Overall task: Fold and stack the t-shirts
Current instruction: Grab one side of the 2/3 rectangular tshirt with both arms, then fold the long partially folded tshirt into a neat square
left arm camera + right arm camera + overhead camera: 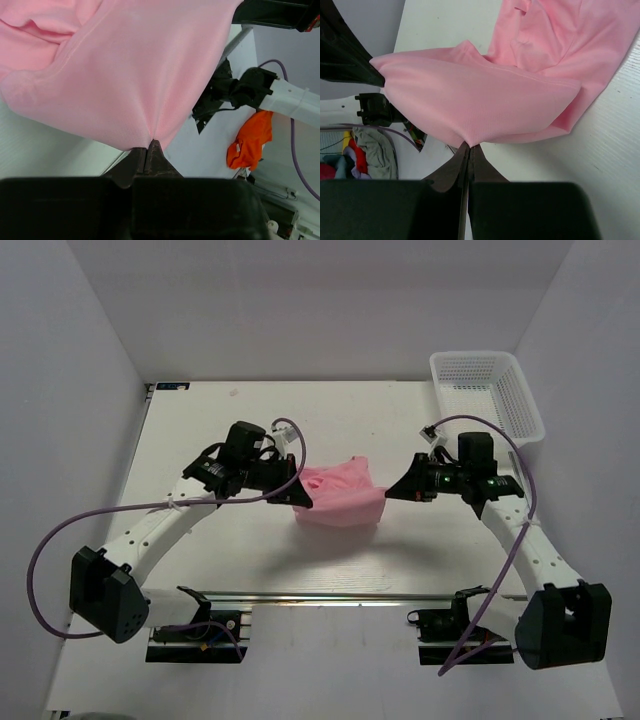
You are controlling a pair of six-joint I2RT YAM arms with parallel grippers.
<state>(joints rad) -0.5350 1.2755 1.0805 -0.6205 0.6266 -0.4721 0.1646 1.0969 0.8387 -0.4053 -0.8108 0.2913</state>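
Left wrist view puts the nearest thing at the bottom centre of the frame: the left gripper, its jaws pinched together on a bunched point of the pink t-shirt, with creases fanning upward from the pinch. We read that tight pinch as a grip on an edge or corner, chosen so the thin fabric cannot slip. In the right wrist view the right gripper does the same at the bottom centre. Its jaws are clenched on a fold of the shirt, which bellies out above them and trails to the upper right over the white table.

From the top external view we see the two grippers facing each other across the middle of the frame, one at the shirt's left edge and the other at its right. The shirt hangs between them as a slack, crumpled bundle; we cannot tell how much of it rests on the table. We judge that we hold opposite sides so we can draw the cloth open and lay it flat before folding; no fold looks made yet. With fabric this limp, an uneven pull could drag one side. Farthest off, in the upper right of that view, the white mesh basket stands at the table's far corner, well apart from the shirt.
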